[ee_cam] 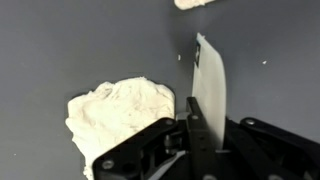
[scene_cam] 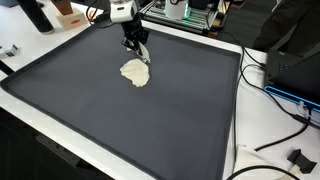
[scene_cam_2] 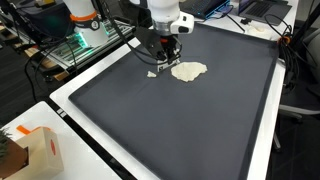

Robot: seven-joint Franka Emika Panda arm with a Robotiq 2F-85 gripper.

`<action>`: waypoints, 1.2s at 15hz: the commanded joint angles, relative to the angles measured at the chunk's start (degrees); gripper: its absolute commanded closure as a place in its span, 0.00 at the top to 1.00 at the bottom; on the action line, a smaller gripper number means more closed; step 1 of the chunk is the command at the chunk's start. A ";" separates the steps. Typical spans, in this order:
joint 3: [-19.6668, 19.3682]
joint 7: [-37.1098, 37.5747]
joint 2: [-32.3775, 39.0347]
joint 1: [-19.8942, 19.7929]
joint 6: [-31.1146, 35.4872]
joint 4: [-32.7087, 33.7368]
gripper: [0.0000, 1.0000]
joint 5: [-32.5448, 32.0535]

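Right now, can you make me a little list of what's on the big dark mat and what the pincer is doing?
surface: dark grey mat on a white table
pincer: black pincer, low over the mat
held: white flat strip, seemingly clamped between the fingers
nearest thing: cream crumpled lump, lying right beside the strip; whether they touch cannot be told
also seen: small cream piece, cut off at the top edge of the wrist view
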 commanded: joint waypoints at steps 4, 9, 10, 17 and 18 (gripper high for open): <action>-2.38 14.48 -0.98 5.46 -0.04 -2.17 0.01 -4.99; -3.03 26.09 -4.11 7.86 -0.67 -3.27 0.01 -10.64; -3.13 28.27 -4.91 8.34 -0.65 -3.63 0.01 -12.01; -3.86 45.36 -10.26 10.99 -1.19 -3.51 0.01 -21.11; -4.14 48.81 -10.95 11.34 -1.48 -3.29 0.01 -23.19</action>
